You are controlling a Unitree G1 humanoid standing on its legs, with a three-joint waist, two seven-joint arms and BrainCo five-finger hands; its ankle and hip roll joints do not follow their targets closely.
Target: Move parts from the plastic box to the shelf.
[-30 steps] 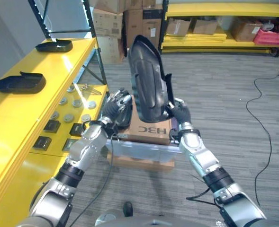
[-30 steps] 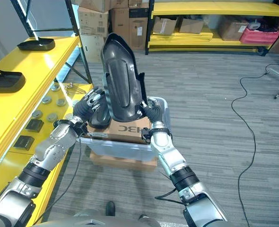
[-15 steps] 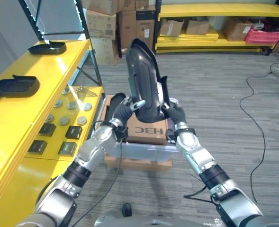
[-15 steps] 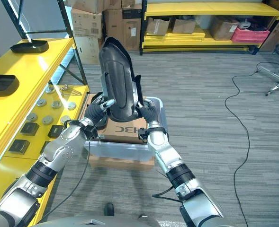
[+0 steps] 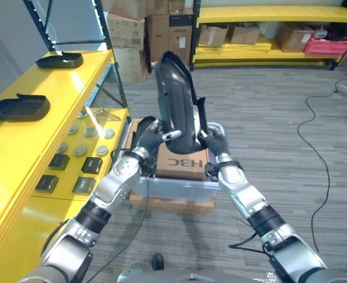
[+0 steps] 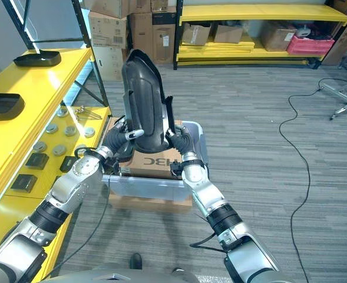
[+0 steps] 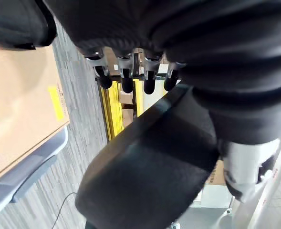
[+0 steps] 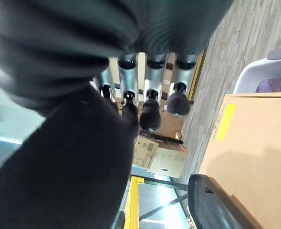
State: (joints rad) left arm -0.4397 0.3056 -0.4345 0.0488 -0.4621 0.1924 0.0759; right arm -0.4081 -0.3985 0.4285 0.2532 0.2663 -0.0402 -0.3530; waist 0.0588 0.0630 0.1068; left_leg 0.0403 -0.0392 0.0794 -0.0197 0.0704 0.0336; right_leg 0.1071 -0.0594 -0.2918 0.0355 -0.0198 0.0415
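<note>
A large black moulded plastic part stands upright in the air above the grey plastic box. My left hand is open at its lower left edge, thumb curled over the front. My right hand grips its lower right edge. In the left wrist view the part lies between the fingers and the thumb. The right wrist view has the part against the fingers. The box holds a cardboard carton with another black part lying on it. The yellow shelf runs along the left.
Two black parts lie on the shelf's top level. Round discs and small black blocks sit on its lower level. A black shelf post rises near the box. Cardboard boxes and yellow racking stand behind.
My left hand has moved to the part's lower left edge. The part, held by the right hand alone before, is still held that way. The camera shifted.
</note>
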